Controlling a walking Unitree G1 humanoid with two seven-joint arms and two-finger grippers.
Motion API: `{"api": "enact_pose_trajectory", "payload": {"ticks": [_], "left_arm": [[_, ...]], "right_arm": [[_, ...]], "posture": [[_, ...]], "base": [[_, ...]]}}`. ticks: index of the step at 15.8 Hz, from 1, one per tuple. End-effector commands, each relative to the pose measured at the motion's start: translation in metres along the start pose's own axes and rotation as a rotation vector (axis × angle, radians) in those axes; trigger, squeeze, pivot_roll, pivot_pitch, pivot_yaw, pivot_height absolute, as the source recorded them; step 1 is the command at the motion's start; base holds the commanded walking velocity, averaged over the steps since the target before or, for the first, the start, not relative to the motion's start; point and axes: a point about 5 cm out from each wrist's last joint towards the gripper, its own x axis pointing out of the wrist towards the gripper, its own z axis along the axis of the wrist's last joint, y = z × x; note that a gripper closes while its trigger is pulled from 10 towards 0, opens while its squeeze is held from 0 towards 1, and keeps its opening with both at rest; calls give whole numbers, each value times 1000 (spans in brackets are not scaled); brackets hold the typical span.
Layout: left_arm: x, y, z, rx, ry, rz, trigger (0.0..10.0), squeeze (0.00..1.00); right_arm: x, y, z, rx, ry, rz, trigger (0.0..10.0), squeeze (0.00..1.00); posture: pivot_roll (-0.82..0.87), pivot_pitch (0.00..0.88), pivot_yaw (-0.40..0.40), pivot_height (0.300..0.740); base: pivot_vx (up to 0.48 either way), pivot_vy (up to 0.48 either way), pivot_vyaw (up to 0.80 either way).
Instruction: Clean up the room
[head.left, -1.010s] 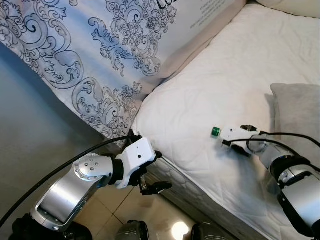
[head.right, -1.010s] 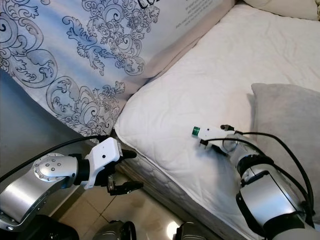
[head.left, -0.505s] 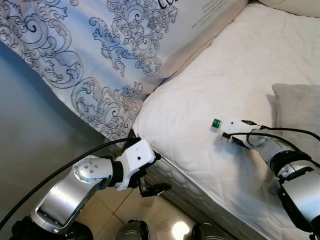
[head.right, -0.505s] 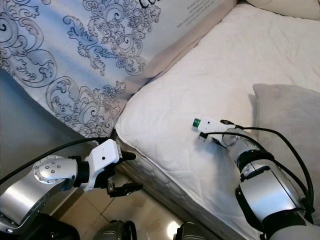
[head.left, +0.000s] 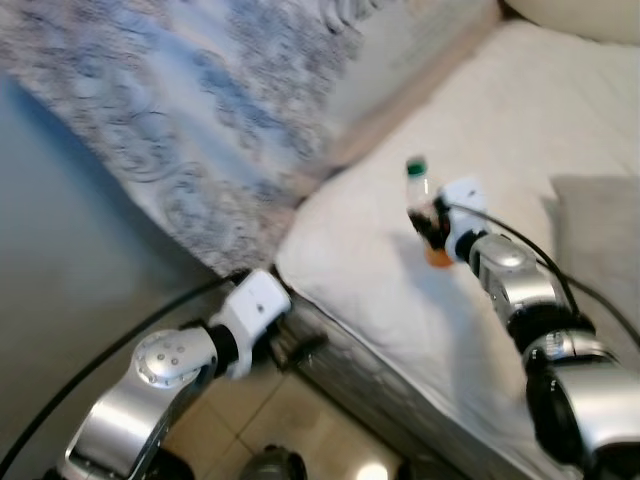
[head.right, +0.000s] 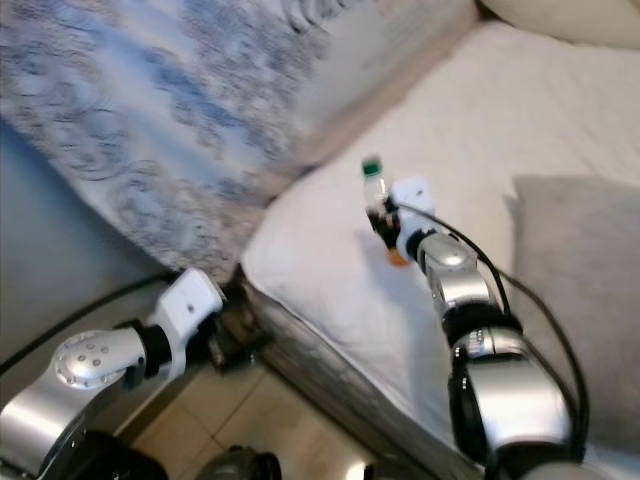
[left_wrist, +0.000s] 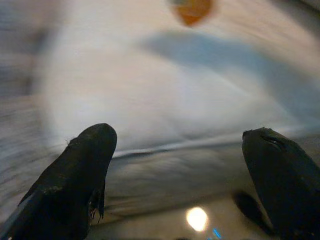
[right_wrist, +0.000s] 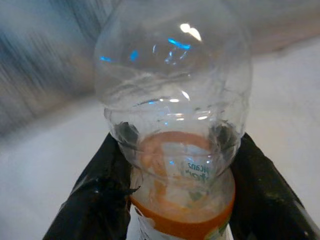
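Two silver arms reach into a blurred head view. At the lower left of the frame the left gripper (head.left: 295, 350) hangs low beside the mattress edge, above the tiled floor (head.left: 300, 430); its wrist view shows its two black fingers (left_wrist: 75, 170) spread wide apart with nothing between them, pointing at the side of the white bed (head.left: 480, 300). Further up, right of centre, the right gripper (head.left: 432, 222) has its fingers clenched around a clear plastic bottle (head.left: 425, 210), held upright above the mattress with its green cap (head.left: 416, 167) on top; the right wrist view shows the black fingers (right_wrist: 95, 200) pressing both sides of the bottle at its orange label band. A grey pillow (head.left: 600, 240) lies at the right edge, and a patterned blue-and-white cloth (head.left: 200, 110) fills the upper left.
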Motion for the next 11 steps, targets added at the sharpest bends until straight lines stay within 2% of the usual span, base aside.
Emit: {"api": "enact_pose_trajectory", "payload": {"ticks": [1,2,4,5,6,7,8,9,11], "left_arm": [[-7,9,-3,-22,9,105,10000,0],[-11,12,-4,-62,-2,181,10000,0],[-15,14,-8,-124,-1,272,10000,0],[-15,15,-12,-128,17,329,10000,0],[-16,14,-15,-142,31,374,10000,0],[-17,14,-15,-159,24,398,10000,0],[-19,14,-13,-167,9,443,10000,0],[-21,14,-14,-162,5,473,10000,0],[-21,5,-12,-154,1,511,10000,0]], "right_arm": [[-10,3,-4,116,-24,-10,0,0],[-30,14,-6,171,-73,-25,10000,0],[-52,30,-16,250,-79,-19,10000,0],[-62,51,-26,213,-52,79,10000,0],[-66,63,-28,200,-39,102,10000,0],[-68,65,-25,221,-43,97,10000,0],[-78,70,-21,281,-32,106,10000,0],[-84,73,-23,282,-13,111,10000,0],[-104,69,-28,323,23,109,10000,0]], "posture": [[-33,0,122,740],[-48,0,117,740],[-74,0,105,740],[-84,0,89,740],[-87,0,71,740],[-81,0,58,740],[-65,0,43,740],[-56,0,32,740],[-25,0,11,740]], "base": [[0,0,0],[0,0,0],[0,0,0],[0,0,0],[0,0,800],[0,0,800],[0,0,800],[0,0,800],[0,0,800]]}}
